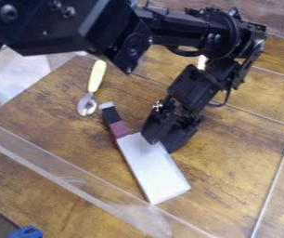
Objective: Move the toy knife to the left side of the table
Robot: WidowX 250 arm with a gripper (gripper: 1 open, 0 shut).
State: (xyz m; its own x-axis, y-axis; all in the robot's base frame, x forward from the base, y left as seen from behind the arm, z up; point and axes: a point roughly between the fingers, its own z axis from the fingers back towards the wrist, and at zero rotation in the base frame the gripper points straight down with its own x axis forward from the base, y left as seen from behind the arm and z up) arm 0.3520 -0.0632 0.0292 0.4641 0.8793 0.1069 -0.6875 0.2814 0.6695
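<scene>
my gripper point(170, 133): down at the tabletop, tips at the right edge of the blade near its handle end; whether my jaws are spread or closed i cannot tell.
toy knife point(146, 160): flat on the table point(250, 177), mid-surface, blade toward the near edge, maroon-and-black handle toward the far edge.
spoon point(91, 88): yellow handle, near the far-left corner, apart from the knife.
acrylic wall point(58, 167): along the near edge.

toy knife point(146, 159) flat on table point(244, 177), pale blade toward camera
</scene>
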